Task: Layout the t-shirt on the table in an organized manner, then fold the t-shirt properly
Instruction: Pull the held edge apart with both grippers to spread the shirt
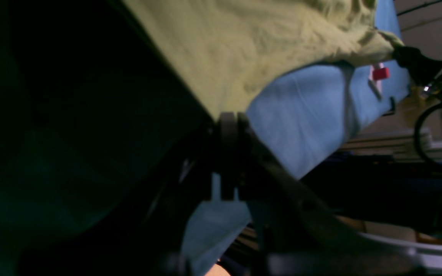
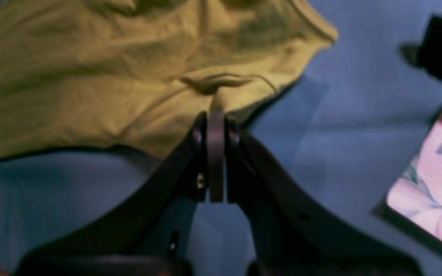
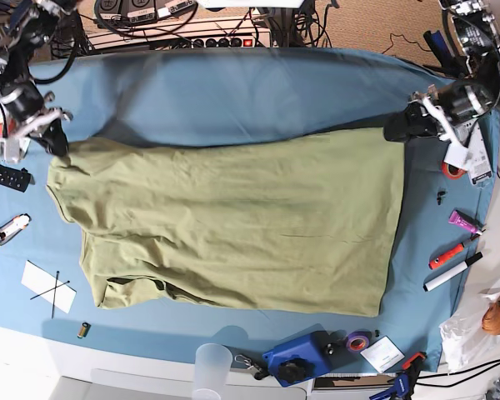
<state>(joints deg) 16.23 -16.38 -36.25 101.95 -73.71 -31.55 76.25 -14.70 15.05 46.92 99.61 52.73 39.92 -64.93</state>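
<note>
Right gripper [image 2: 216, 115] and left gripper [image 1: 229, 119] clamped shirt [image 3: 233, 221] corners; we were spreading it; next, lower flat onto table [image 3: 258, 87].

power strip [image 3: 202, 39] and tangled cables [image 3: 317, 25] behind; tan floor [image 3: 375, 21].

Both arms reach wide apart, left gripper [image 3: 397, 127] and right gripper [image 3: 57, 142] fingers clamped together.
</note>
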